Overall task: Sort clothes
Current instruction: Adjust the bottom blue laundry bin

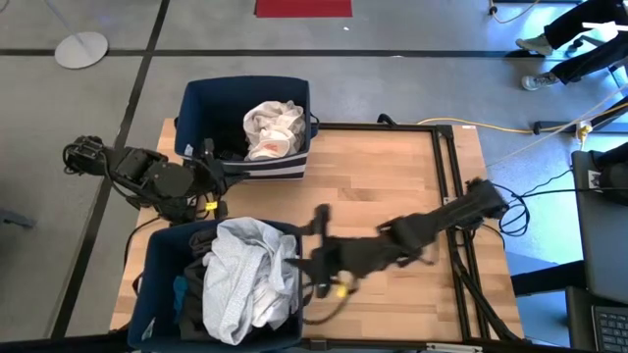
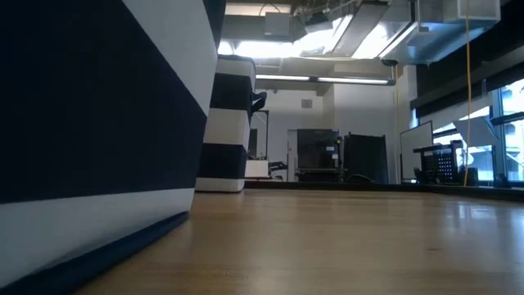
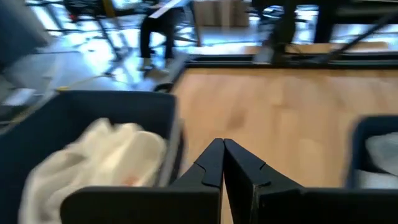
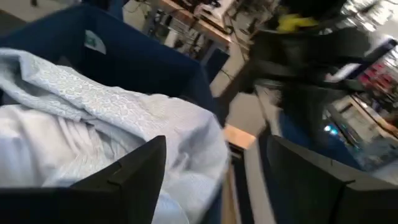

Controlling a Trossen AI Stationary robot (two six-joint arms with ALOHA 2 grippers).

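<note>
In the high view a light wooden table (image 1: 392, 186) carries two dark blue fabric bins. The far bin (image 1: 245, 127), upper centre-left, holds a crumpled cream garment (image 1: 272, 128) with a dark piece beside it. The near bin (image 1: 221, 284), lower left, holds a pale grey-white patterned garment (image 1: 245, 275), heaped in its middle and right part, long axis running top to bottom of the frame, with black and teal fabric (image 1: 186, 289) on its left.

The right gripper (image 1: 316, 263) sits just beside that bin's right wall, lower centre; in its wrist view the two fingers (image 4: 130, 180) stand well apart with nothing between them, the pale garment directly ahead.

The left gripper (image 1: 211, 181) lies between the two bins at the table's left edge, fingertips pressed together, holding nothing
</note>
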